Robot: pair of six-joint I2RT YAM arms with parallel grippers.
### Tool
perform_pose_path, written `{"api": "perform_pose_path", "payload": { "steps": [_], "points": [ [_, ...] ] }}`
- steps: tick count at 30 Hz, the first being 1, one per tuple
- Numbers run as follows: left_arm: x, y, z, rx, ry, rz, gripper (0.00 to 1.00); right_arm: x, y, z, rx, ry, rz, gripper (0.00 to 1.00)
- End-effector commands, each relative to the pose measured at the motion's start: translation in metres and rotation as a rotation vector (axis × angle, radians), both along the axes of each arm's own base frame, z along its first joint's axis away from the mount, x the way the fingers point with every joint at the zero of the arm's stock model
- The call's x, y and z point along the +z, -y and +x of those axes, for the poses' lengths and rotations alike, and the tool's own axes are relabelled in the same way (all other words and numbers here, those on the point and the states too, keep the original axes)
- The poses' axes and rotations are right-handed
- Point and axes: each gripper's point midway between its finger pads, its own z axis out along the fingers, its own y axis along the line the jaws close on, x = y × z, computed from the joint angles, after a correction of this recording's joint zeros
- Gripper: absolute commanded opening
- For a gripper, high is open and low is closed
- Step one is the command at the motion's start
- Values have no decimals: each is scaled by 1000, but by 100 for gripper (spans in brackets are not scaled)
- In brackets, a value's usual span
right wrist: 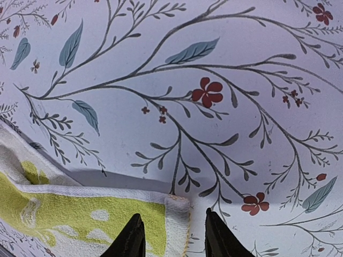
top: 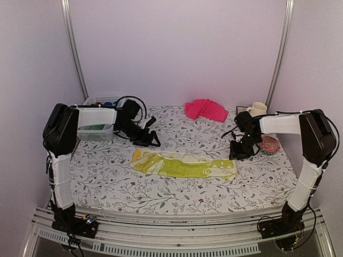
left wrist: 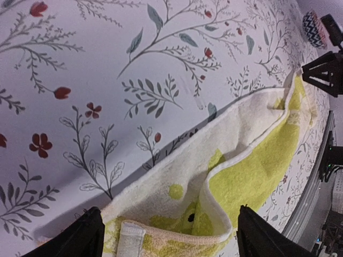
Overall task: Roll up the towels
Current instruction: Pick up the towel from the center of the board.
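Observation:
The lime-yellow towel (top: 185,165) lies folded into a long strip across the middle of the table. The hot pink towel (top: 205,110) sits crumpled at the back. My left gripper (top: 151,140) hovers at the strip's left end. In the left wrist view it (left wrist: 169,235) stands wide open, with the folded yellow end (left wrist: 252,176) between its fingers and untouched. My right gripper (top: 241,152) is at the strip's right end. In the right wrist view its jaws (right wrist: 174,235) stand partly apart astride the towel's white hemmed corner (right wrist: 177,214), which lies flat.
A white basket (top: 96,131) holding cloth stands at the back left, behind the left arm. A cream mug (top: 258,109) is at the back right. A round red-orange bowl lies just right of the right gripper.

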Motion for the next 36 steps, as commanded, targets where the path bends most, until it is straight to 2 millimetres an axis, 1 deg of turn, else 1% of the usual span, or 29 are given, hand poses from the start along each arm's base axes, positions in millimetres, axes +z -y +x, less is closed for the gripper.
{"api": "perform_pose_path", "payload": {
  "steps": [1,5,6,8,12,15,20,25,30,33,35,36],
  "points": [
    [-6,6,11,17,-10,87,86,2,2,8,4,14,-15,39],
    [-15,16,12,10,17,202,86,5,4,9,2,20,-27,39],
    [-21,15,9,-1,10,252,86,6,4,9,2,21,-26,39],
    [-25,14,8,-13,28,330,84,7,4,9,1,25,-22,39],
    [-22,14,1,-25,44,380,78,7,4,9,-1,24,-21,39],
    [-21,6,-5,-17,41,434,67,8,4,8,0,25,-21,39],
    [-7,-14,-11,19,74,514,65,8,3,9,6,28,-18,39],
    [2,-24,-29,8,61,525,63,8,2,11,15,31,-17,39],
    [-2,-17,-59,-106,-6,438,63,7,1,12,21,31,-13,39],
    [-1,-12,-65,-136,-19,402,62,8,0,12,29,31,-11,39],
    [1,-10,-68,-140,-30,382,59,9,1,11,32,34,-16,39],
    [0,-10,-70,-138,-40,380,56,10,1,12,34,37,-19,39]
  ]
}}
